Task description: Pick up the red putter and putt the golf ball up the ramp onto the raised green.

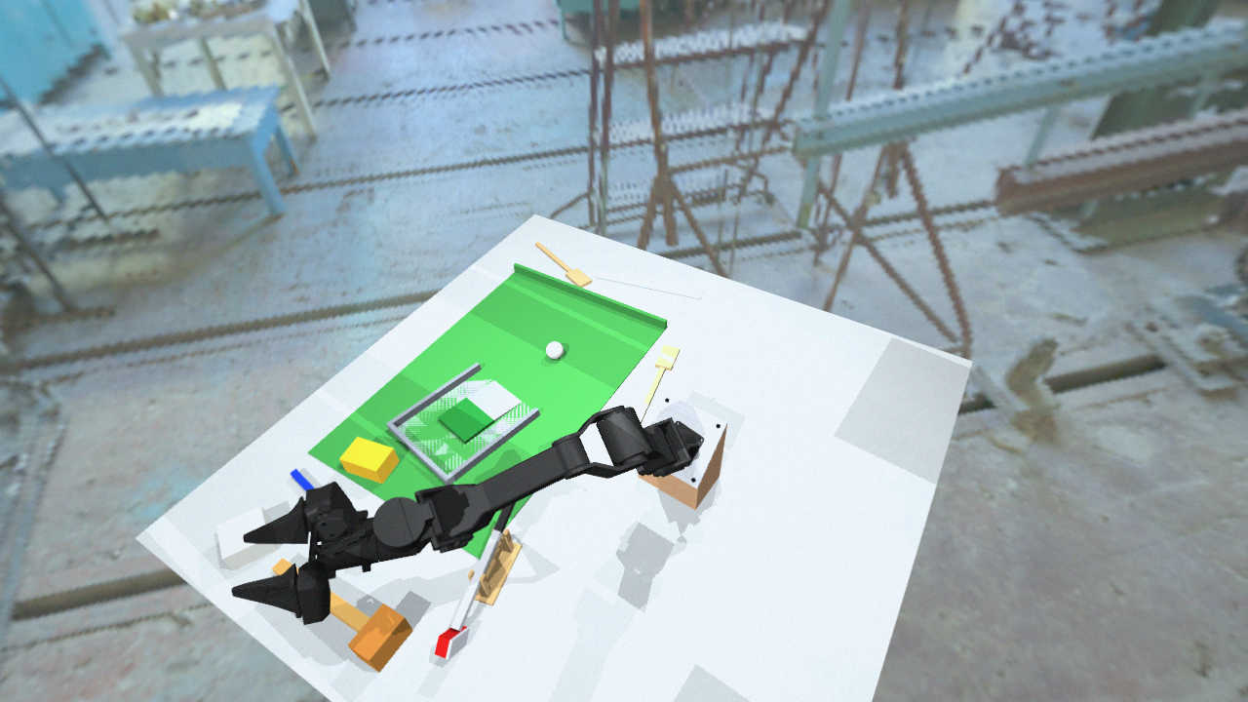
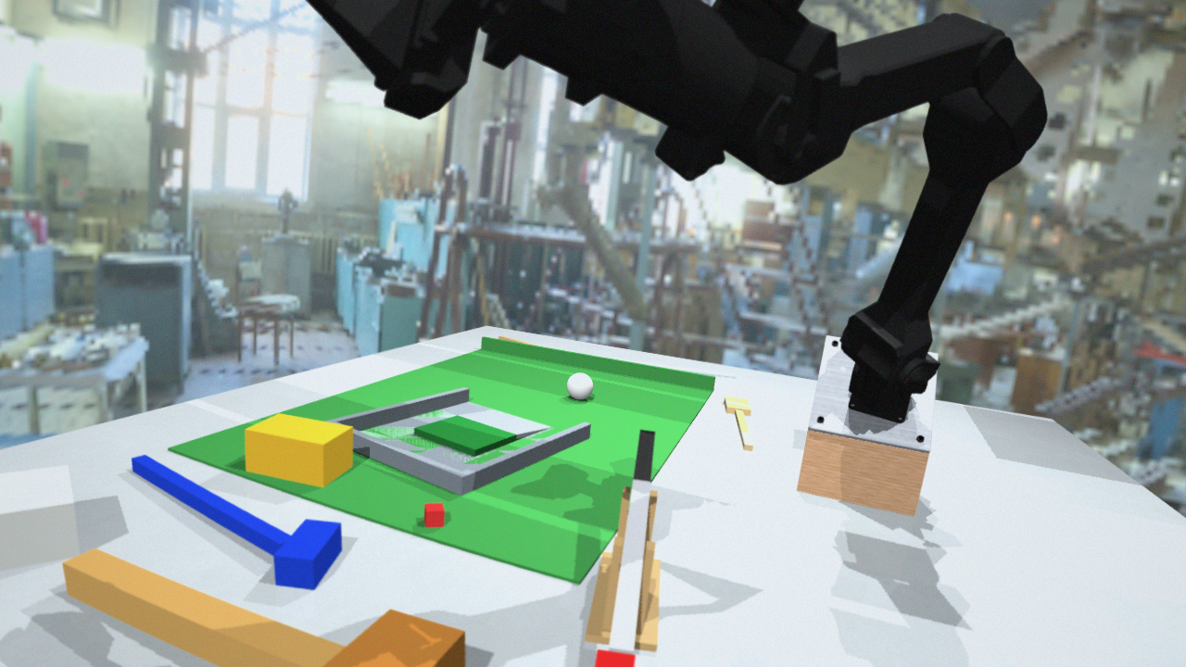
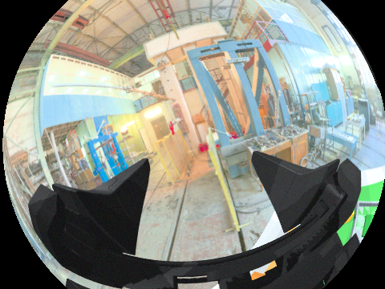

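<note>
The red putter lies on a wooden stand (image 1: 499, 571) (image 2: 600, 613). Its red head (image 1: 447, 643) (image 2: 614, 659) is at the near end and its black grip (image 2: 644, 456) at the other. The white golf ball (image 1: 555, 350) (image 2: 579, 386) rests on the green mat (image 1: 488, 327) (image 2: 663, 414), in front of the pale ramp (image 1: 497, 397) (image 2: 515, 421). The dark raised green (image 1: 466, 419) (image 2: 466, 434) is bare. My gripper (image 1: 240, 564) (image 3: 203, 160) is open and empty, above the table's left part, away from the putter. Its fingertips are out of frame in the exterior view.
Grey rails (image 1: 515, 442) (image 2: 530, 455) border the ramp and green. A yellow block (image 1: 368, 459) (image 2: 298, 449), a red cube (image 2: 434, 515), a blue mallet (image 1: 300, 479) (image 2: 308, 554) and an orange mallet (image 1: 380, 637) (image 2: 414, 643) lie nearby. A low green wall (image 1: 593, 298) edges the mat's far end.
</note>
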Motion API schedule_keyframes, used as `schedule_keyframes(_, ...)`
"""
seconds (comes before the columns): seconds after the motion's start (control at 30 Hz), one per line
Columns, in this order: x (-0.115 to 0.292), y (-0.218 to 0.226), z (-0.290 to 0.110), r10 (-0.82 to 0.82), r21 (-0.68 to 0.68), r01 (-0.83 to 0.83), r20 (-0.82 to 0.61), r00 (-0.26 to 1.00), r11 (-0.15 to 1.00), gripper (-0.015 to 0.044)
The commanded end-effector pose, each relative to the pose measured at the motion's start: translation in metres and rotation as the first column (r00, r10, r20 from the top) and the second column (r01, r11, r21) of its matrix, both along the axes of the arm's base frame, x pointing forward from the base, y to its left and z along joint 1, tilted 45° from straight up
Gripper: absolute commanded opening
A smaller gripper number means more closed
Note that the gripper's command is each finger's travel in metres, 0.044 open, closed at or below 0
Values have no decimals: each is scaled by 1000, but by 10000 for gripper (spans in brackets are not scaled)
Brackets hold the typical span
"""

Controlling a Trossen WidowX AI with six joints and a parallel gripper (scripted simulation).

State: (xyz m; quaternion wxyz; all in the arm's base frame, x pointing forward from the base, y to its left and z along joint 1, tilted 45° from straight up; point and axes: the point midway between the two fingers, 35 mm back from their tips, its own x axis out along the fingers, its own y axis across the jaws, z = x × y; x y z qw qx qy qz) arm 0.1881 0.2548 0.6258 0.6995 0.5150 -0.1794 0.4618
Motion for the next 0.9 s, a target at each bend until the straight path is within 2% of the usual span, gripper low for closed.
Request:
schedule_keyframes(0.0,34,32,-60,-153,-445,195,130,980,874,440)
schedule_keyframes(0.1,52,44,-105,-158,-660,272,227,961,700,440)
schedule_keyframes(0.23,70,47,-165,-76,-841,322,322,944,435,440)
schedule_keyframes(0.37,77,36,-228,79,-926,337,354,932,172,440)
schedule_keyframes(0.53,68,10,-303,322,-940,330,286,902,-89,440)
schedule_keyframes(0.7,40,-26,-364,553,-922,312,140,821,-230,440)
schedule_keyframes(0.87,-4,-60,-401,735,-936,265,11,677,-230,440)
